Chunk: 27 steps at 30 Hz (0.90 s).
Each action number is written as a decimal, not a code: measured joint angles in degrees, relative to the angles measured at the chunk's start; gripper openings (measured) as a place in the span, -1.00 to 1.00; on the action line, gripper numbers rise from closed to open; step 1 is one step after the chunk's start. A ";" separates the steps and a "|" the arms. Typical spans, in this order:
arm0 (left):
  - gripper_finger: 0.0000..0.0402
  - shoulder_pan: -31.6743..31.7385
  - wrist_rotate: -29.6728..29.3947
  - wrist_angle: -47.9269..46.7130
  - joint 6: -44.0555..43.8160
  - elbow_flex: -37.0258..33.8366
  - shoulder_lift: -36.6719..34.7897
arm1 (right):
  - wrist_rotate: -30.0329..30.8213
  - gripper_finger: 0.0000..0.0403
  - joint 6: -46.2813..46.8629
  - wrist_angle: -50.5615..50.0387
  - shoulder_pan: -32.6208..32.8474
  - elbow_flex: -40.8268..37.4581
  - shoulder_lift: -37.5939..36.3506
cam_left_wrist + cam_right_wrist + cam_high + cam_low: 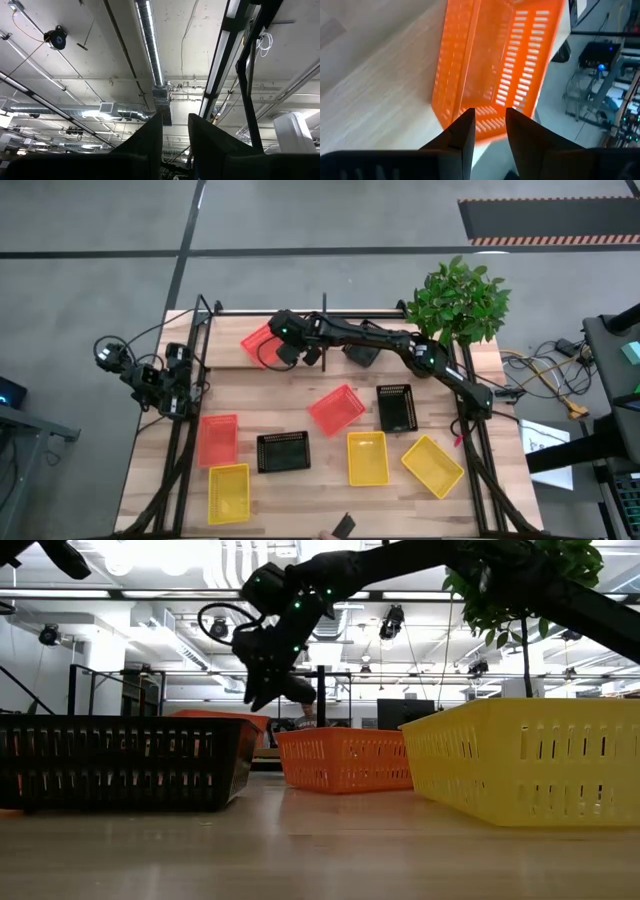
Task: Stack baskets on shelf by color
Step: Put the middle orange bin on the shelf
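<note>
While the left end effector (185, 405) idles at the surface's left edge, fingers slightly apart, empty, the right end effector (488, 122) hangs narrowly open, empty, beside the red-orange basket (262, 343) on the shelf (225, 352), its long axis running diagonally.

Nine mesh baskets counted from above. Three yellow: at 7 o'clock (229, 492), 6 o'clock (367, 458) and 5 o'clock (433, 465). Three red-orange: on the shelf (232, 355) at 11 o'clock (260, 343), mid-surface (336, 409), and 8 o'clock (218, 439). Three black: on the shelf, at 6 o'clock (283, 451) and 3 o'clock (396, 407). One potted plant (459, 302) at 1 o'clock.
</note>
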 joint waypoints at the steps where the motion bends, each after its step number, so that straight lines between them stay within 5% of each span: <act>1: -0.61 0.01 0.00 0.02 0.00 0.00 0.00 | 0.05 -0.49 0.04 -0.26 0.18 0.02 -0.28; 7: -0.62 0.02 0.00 0.09 0.35 0.00 0.00 | 3.51 -0.62 1.01 -1.00 1.86 0.04 -0.65; 18: -0.62 0.01 0.00 0.35 0.35 0.11 0.00 | -3.38 -0.95 7.80 -11.79 1.77 -0.09 0.16; 27: -0.62 0.01 -0.02 1.29 0.47 0.10 -0.03 | 7.57 -0.96 10.46 1.53 -1.16 -0.18 2.83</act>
